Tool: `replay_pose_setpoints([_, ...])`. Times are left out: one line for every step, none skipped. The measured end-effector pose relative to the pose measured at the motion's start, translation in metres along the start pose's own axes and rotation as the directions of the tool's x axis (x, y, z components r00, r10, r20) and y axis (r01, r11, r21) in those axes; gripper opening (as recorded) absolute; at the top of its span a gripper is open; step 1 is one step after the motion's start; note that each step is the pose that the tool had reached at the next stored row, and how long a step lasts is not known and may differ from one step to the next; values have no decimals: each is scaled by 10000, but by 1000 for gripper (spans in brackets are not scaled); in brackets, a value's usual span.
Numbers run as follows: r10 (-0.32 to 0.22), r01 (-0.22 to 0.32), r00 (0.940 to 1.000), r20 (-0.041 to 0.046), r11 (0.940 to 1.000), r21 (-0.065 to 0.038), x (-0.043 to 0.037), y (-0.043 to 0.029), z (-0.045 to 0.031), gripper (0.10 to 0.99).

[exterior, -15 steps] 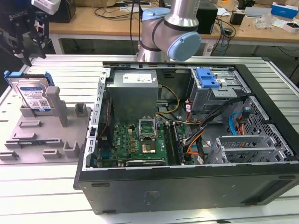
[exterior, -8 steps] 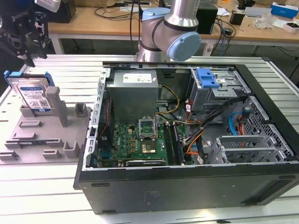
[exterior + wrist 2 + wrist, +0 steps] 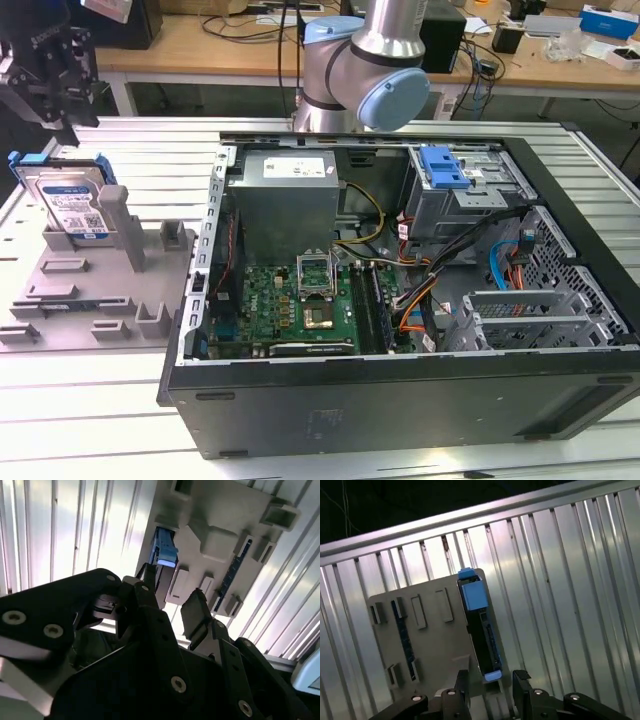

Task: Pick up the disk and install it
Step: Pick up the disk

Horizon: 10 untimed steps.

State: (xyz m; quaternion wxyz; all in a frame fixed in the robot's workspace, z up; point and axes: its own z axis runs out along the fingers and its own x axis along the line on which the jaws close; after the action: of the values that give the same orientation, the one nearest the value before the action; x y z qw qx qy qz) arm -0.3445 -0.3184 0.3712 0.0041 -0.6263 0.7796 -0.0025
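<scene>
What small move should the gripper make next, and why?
Probably straight down: the open black gripper hangs above the blue-framed silver hard drive, standing on edge in the grey plastic holder, its top edge roughly lined up between the fingers.

Count: 1 disk, 1 grey fixture, 1 open PC case, 1 power supply box, 1 motherboard, 1 blue latch, 1 arm, 1 gripper with 2 fingers.
</scene>
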Motion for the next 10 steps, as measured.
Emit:
replay_pose_setpoints([-239,239,9997,-2,9997,0,0,0,3,482])
replay_pose_setpoints([-424,424,9991,-2,9991,0,0,0,5,482])
replay_pose_setpoints([-646,646,9979,2,9979,2,-7,3,9,482])
replay_pose_setpoints([-725,725,9974,-3,9974,3,-16,5,10,482])
replay_pose_setpoints([-859,859,9963,-16,9963,2,-37,9,9,482])
replay_pose_setpoints([-925,925,9957,-17,9957,3,-38,10,9,482])
replay_pose_setpoints([-925,925,9957,-17,9957,0,-38,10,10,482])
replay_pose_setpoints([-925,925,9957,-19,9957,-8,-38,10,9,482])
replay_pose_setpoints([-925,925,9957,-19,9957,-13,-39,10,9,482])
replay_pose_setpoints([-923,923,9957,-18,9957,-12,-42,11,10,482])
